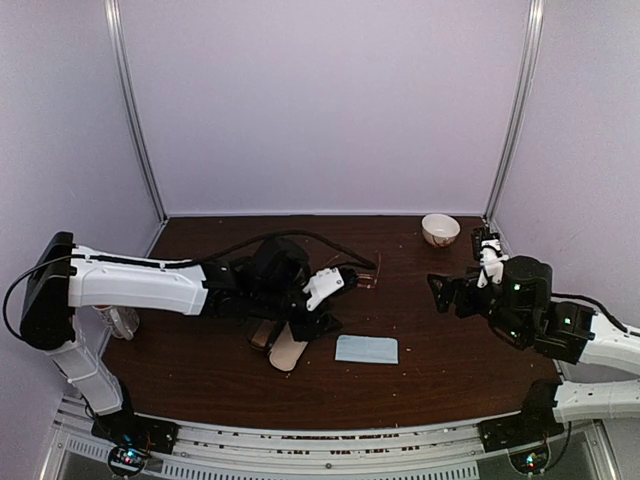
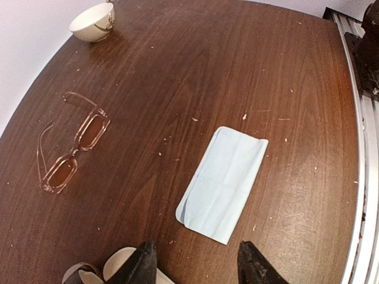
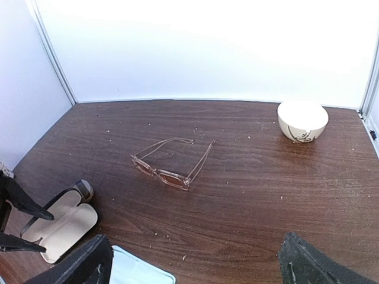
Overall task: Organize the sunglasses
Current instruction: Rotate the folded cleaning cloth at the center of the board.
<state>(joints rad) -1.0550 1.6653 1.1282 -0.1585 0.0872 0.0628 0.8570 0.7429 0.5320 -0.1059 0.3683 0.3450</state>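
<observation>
Left hand [image 2: 196, 259] hangs part-open and empty, right hand [image 3: 198, 260] wide; I think the unfolded sunglasses [image 3: 172, 176] await the open case [image 3: 62, 222].

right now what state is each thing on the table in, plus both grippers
sunglasses: temples unfolded, not held
glasses case: open, pale lining showing
cloth: folded, lying flat
bowl: upright
left gripper: open, holding nothing
right gripper: open, holding nothing
</observation>
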